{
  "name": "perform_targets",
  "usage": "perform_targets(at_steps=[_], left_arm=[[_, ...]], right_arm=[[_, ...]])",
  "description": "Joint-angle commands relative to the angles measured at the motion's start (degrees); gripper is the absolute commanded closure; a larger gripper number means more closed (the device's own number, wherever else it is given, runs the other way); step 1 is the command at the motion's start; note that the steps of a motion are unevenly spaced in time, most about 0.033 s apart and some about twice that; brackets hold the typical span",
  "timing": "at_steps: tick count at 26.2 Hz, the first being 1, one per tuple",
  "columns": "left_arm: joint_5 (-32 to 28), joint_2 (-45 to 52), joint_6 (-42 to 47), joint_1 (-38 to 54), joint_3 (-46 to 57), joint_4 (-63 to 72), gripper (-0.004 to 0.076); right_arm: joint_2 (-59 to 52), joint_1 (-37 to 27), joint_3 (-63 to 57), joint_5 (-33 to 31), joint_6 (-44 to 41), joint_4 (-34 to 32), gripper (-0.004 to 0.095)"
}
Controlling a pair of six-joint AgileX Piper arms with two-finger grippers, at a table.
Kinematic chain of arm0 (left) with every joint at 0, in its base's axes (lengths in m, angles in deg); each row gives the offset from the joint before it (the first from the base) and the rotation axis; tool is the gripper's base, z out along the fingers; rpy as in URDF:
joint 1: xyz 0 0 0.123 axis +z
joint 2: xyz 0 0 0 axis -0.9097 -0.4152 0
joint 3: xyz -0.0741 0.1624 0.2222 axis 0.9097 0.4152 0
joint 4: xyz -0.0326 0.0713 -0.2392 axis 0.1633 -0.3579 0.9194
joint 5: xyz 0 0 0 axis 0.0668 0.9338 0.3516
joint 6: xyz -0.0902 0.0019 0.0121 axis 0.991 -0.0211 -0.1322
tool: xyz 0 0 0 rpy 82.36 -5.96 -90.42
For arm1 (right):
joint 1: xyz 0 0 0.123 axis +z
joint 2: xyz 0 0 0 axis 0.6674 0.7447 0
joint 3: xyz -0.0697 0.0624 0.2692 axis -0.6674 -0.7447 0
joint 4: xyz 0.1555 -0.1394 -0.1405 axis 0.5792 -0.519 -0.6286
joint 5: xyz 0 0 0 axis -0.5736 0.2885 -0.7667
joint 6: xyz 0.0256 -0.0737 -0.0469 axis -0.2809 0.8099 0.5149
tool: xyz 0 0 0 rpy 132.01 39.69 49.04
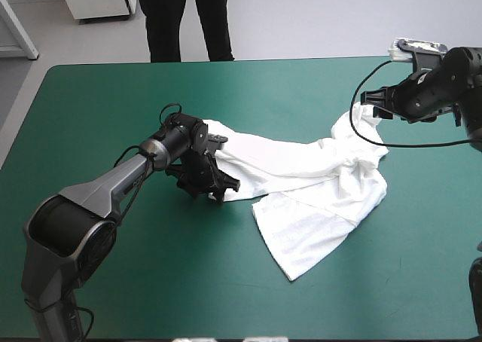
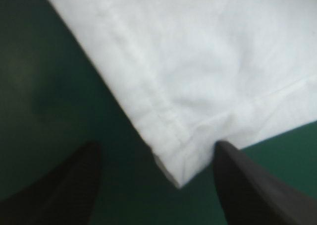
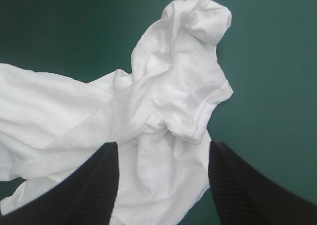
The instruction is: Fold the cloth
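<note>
The T-shirt [image 1: 301,187] lay crumpled from the centre of the table [image 1: 113,93] toward two o'clock. The left gripper [image 1: 222,187], fingers apart, framed its nine-o'clock corner. The right gripper [image 1: 370,105], also spread, hovered over the bunched end, probably to grasp and flatten it.

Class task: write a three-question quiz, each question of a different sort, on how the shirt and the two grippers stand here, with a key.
1. True or false: the left gripper and the right gripper are both open.
2. The T-shirt is: A folded in a neat bundle; B crumpled, partly spread on the table; C hanging clear of the table.
3. Fill in: the hemmed corner lies at the ___ gripper.
Key: 1 true; 2 B; 3 left.
</note>
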Motion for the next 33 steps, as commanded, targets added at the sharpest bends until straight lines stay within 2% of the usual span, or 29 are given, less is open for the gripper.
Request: perform_targets(at_steps=[1, 2, 3, 4, 6, 12, 17, 22, 28, 33], left_arm=[[-0.5, 0.3, 0.3, -0.2, -1.0, 0.8, 0.0255], [-0.7, -0.5, 0.3, -0.3, -1.0, 0.9, 0.0279], [-1.2, -1.2, 0.3, -0.3, -1.0, 0.9, 0.0389], [-2.0, -1.3, 0.3, -0.3, -1.0, 0.9, 0.0577], [-3.3, -1.3, -0.1, -0.3, -1.0, 0.9, 0.0728], [-3.4, -1.3, -1.5, -0.3, -1.0, 0.9, 0.0734], [-3.4, -1.3, -2.0, -0.3, -1.0, 0.9, 0.0734], [-3.4, -1.3, -2.5, -0.3, -1.0, 0.9, 0.0734], [-3.3, -1.3, -3.8, -0.3, -1.0, 1.3, 0.0734], [-3.1, -1.3, -4.0, -0.2, -1.0, 1.0, 0.0734]], right_arm=[[-2.6, -0.6, 1.4, 0.2, 0.3, 0.1, 0.0413], [-2.6, -0.6, 1.4, 0.0, 0.3, 0.1, 0.0413], [-2.6, -0.6, 1.4, 0.0, 0.4, 0.3, 0.0413], [-2.6, -0.3, 1.4, 0.0, 0.4, 0.7, 0.0413], [-2.6, 1.1, 0.5, 0.0, 0.5, 0.3, 0.0413], [-3.1, 8.1, -7.1, 0.0, -1.2, -8.4, 0.0412], [-4.8, 8.3, -16.4, 0.0, -1.3, -8.0, 0.0358], [-6.3, 8.0, -22.6, 0.2, -3.0, -14.5, 0.031], [-2.8, 5.6, -23.8, 4.9, -4.0, -14.7, 0.031], [1.1, 0.8, -23.8, 7.5, -3.0, -10.7, 0.0313]])
